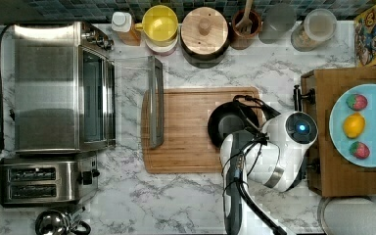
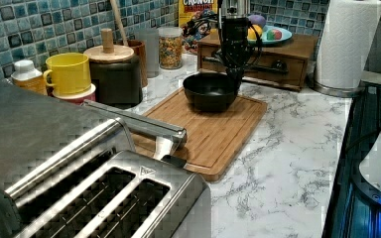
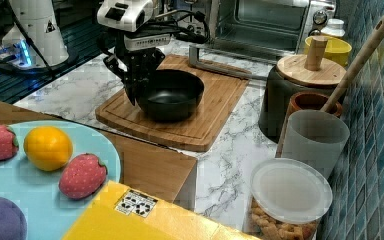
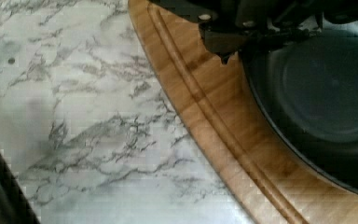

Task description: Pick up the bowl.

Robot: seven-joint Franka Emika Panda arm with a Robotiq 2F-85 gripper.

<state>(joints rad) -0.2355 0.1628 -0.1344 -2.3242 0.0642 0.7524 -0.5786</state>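
The gripper [image 3: 136, 87] is down at the rim of the bowl [image 3: 172, 95], on the side nearest the arm, with its fingers straddling the wall — one dark finger runs down the outside in the right view, and the wrist view shows a fingertip hanging just at the rim's edge [image 4: 223, 49]. The gap between the fingers looks narrow, about the thickness of the bowl wall, but whether they are already pressing on it or only set around it I cannot tell. The bowl [image 1: 227, 125] sits on the wooden cutting board [image 1: 186, 147], toward the top view's right end of it, and in the left view its base [image 2: 209, 91] appears to rest flat on the board [image 2: 213, 134] with no gap beneath — so it has not been lifted. By my reading, the approach and the lowering onto the rim are done; what is left is the pinch, if it has not already been made, and the lift itself. A rim grip on one side means the bowl will hang off-centre and may tilt or slip as it rises, so a slow, straight rise seems wise. The toaster oven's open door [image 1: 155, 100] lies at the board's far end, well apart from the bowl, and the plate of fruit [image 1: 340, 142] is off to the other side.
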